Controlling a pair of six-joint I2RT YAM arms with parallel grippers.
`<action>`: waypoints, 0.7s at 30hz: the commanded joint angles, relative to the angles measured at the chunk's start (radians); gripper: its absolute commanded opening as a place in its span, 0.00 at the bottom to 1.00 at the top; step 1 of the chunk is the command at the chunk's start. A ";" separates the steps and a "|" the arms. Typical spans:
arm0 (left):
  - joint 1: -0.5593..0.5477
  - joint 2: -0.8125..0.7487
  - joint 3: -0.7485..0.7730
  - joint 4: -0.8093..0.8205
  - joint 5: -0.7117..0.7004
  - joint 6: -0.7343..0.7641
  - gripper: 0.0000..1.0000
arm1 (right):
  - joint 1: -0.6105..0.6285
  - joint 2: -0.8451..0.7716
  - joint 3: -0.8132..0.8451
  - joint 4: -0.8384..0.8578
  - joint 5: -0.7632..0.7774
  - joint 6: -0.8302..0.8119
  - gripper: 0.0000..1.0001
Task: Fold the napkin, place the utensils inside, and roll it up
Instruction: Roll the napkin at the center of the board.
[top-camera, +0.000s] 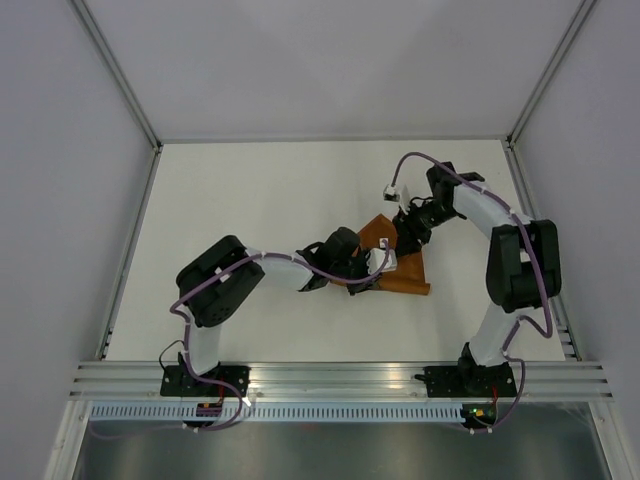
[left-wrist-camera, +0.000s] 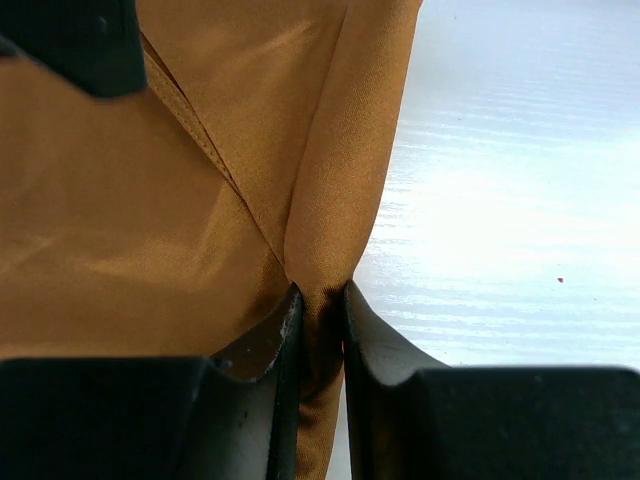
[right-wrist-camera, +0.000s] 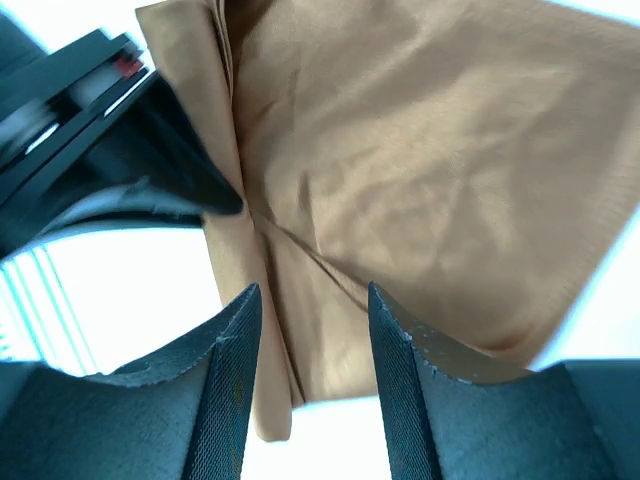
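Napkin (top-camera: 408, 274) — rust-brown cloth, folded into a small bunched shape — lies on the white table (top-camera: 260, 200), right of centre, between your two grippers. Your left gripper (left-wrist-camera: 320, 300) has its jaws nearly closed on a narrow raised fold of the cloth, which is pinched tight between the two black fingers. Your right gripper (right-wrist-camera: 310, 300) stands with jaws well apart; a creased fold runs through the gap, clamped by neither finger. In the right wrist view, the left gripper's tip meets the cloth just above that gap. A red mark (right-wrist-camera: 125, 66) on its body is too blurred to read.
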 joint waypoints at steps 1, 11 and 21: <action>0.032 0.075 -0.002 -0.172 0.161 -0.089 0.02 | -0.007 -0.187 -0.141 0.171 -0.008 -0.017 0.53; 0.131 0.176 0.125 -0.316 0.387 -0.169 0.02 | 0.011 -0.600 -0.587 0.515 0.066 -0.082 0.62; 0.150 0.278 0.276 -0.488 0.401 -0.230 0.02 | 0.293 -0.677 -0.806 0.783 0.325 -0.025 0.63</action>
